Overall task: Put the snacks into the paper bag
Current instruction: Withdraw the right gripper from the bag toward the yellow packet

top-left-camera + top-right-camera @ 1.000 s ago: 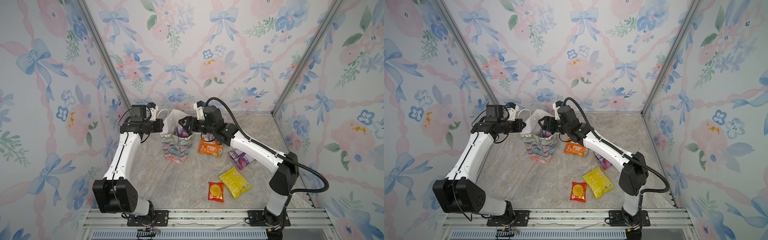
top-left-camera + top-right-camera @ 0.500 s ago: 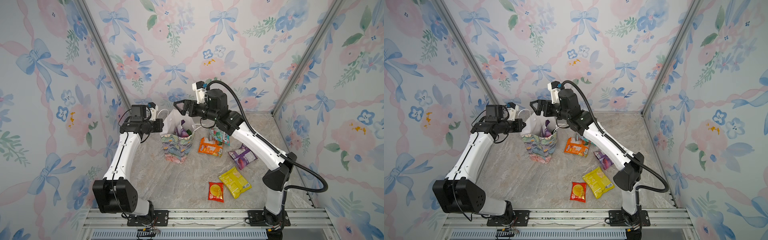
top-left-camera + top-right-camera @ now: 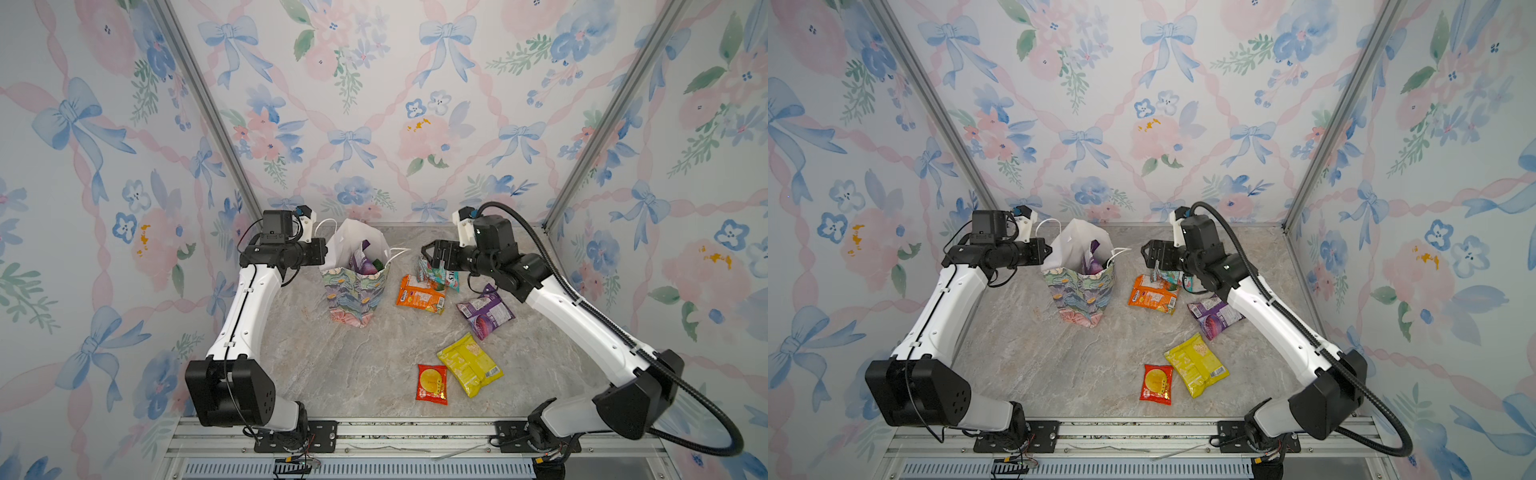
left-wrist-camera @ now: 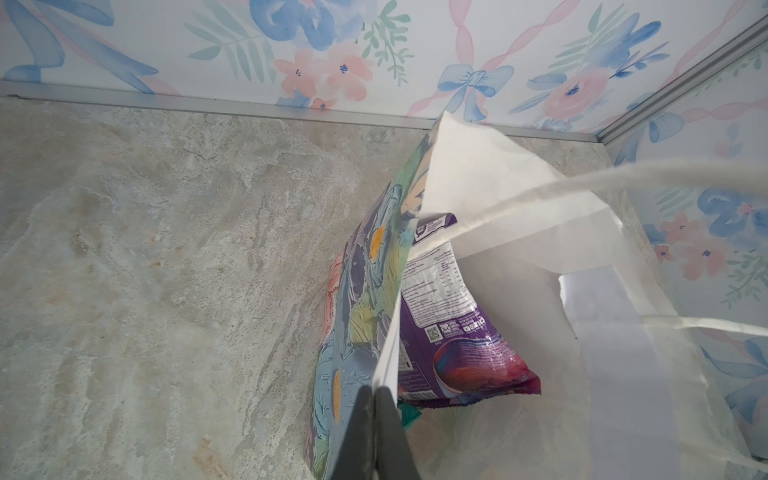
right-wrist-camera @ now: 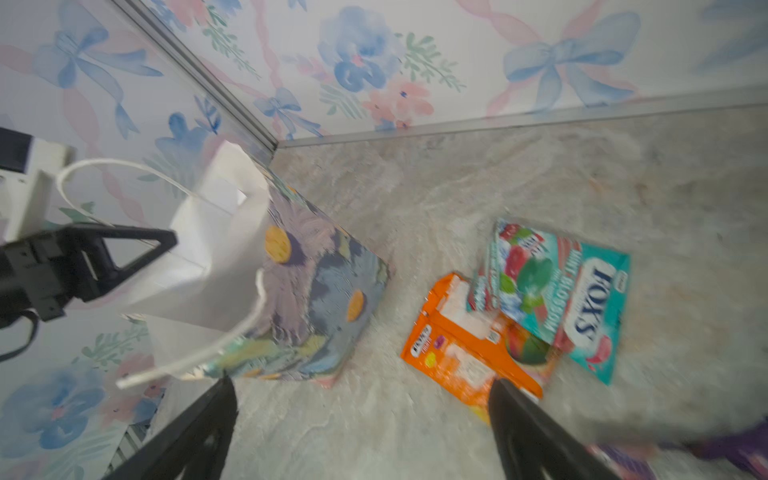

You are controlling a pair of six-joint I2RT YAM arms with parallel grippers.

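The flowered paper bag (image 3: pixel 353 291) (image 3: pixel 1081 297) stands upright at the back, white mouth open. My left gripper (image 3: pixel 326 251) (image 4: pixel 376 395) is shut on the bag's left rim. A purple packet (image 4: pixel 457 332) (image 3: pixel 361 262) sticks up inside. My right gripper (image 3: pixel 428 251) (image 5: pixel 361 380) hangs open and empty to the right of the bag, above a teal FOX'S packet (image 3: pixel 440 274) (image 5: pixel 561 299) and an orange packet (image 3: pixel 419 294) (image 5: pixel 465 353). On the table also lie a purple packet (image 3: pixel 484 311), a yellow one (image 3: pixel 469 365) and a small red one (image 3: pixel 432 383).
Flowered walls close in the back and both sides, with metal corner posts (image 3: pixel 208 112). The bag's white cord handle (image 5: pixel 199 357) droops toward my right gripper. A metal rail (image 3: pixel 374 432) runs along the front edge by the arm bases.
My right gripper has left the bag's mouth, risen, then swung right and down over the teal and orange packets. The left gripper and the bag have stayed put.
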